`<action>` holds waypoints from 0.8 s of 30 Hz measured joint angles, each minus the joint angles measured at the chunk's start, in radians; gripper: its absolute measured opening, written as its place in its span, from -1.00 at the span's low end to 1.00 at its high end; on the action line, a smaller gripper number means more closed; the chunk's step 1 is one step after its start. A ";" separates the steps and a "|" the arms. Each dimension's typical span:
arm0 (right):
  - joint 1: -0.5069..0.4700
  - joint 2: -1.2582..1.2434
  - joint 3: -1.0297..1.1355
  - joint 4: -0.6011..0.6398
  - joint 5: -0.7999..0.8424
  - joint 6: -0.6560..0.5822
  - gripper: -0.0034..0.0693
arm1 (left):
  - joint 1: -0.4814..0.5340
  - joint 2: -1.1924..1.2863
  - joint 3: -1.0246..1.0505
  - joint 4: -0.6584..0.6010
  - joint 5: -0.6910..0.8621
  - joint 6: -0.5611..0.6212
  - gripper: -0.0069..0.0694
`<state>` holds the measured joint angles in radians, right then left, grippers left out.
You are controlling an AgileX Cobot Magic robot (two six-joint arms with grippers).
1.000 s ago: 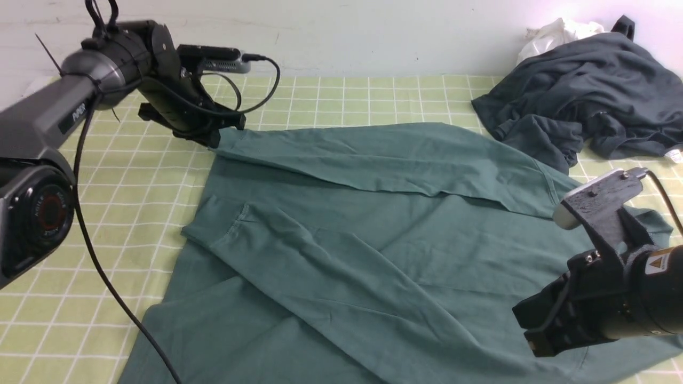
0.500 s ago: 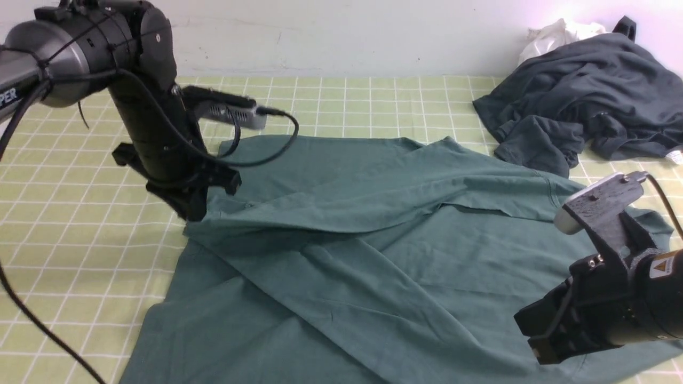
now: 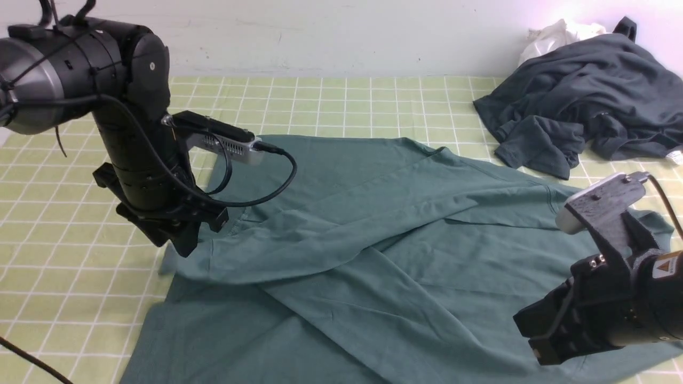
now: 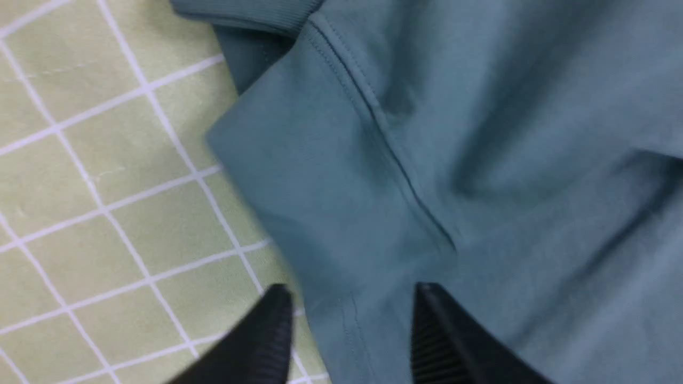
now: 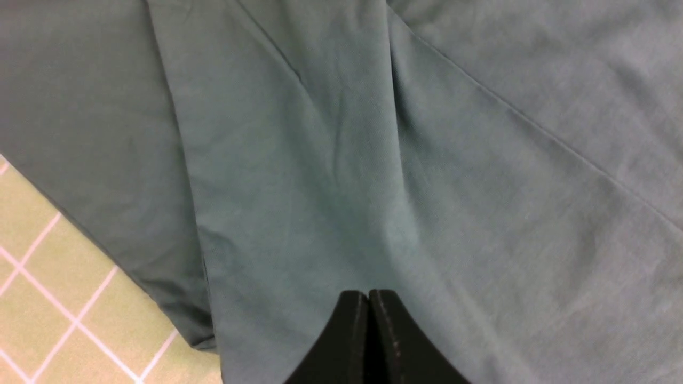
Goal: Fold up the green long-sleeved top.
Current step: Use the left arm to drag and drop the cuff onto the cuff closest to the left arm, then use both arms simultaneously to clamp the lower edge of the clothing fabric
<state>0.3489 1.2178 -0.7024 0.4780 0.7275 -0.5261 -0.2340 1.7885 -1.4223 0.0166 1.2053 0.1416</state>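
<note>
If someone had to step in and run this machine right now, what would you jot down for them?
Green top: spread on the checked cloth, both sleeves crossed over its body.
Left claw: open, low over a sleeve end at the top's left edge.
Right claw: shut, nothing visibly pinched, over the top's right side.
Done: sleeves in. Left: fold the body.
Dark clothes heap at far right is not the job's.

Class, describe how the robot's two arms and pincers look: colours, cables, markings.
Left arm: black and silver-grey, looping black cables, silver camera box. Right arm: black, yellow warning triangle, grey camera. Left pincer and right pincer: black tapered fingers.
</note>
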 joint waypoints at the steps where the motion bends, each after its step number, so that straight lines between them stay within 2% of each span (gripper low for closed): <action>1: 0.000 0.000 0.000 0.000 0.002 -0.004 -0.93 | -0.004 -0.025 0.020 0.000 -0.002 0.012 0.16; 3: 0.000 0.000 0.000 0.001 0.008 -0.014 -0.93 | -0.022 -0.088 0.096 -0.001 -0.003 0.055 0.30; 6: 0.000 0.000 0.000 0.008 0.014 -0.027 -0.93 | -0.056 -0.180 0.243 -0.003 -0.010 0.183 0.37; 11: 0.000 0.000 0.000 0.035 0.022 -0.069 -0.93 | -0.087 -0.270 0.535 -0.017 -0.194 0.567 0.39; 14: 0.000 0.000 0.000 0.053 0.036 -0.087 -0.93 | -0.087 -0.264 0.651 -0.017 -0.297 0.719 0.39; 20: 0.000 0.000 0.000 0.071 0.058 -0.102 -0.93 | -0.087 -0.256 0.752 -0.022 -0.417 0.812 0.37; 24: 0.000 0.000 0.000 0.086 0.086 -0.120 -0.93 | -0.087 -0.254 0.760 -0.032 -0.485 0.821 0.14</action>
<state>0.3489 1.2178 -0.7024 0.5642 0.8132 -0.6456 -0.3208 1.5342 -0.6621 -0.0159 0.7205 0.9629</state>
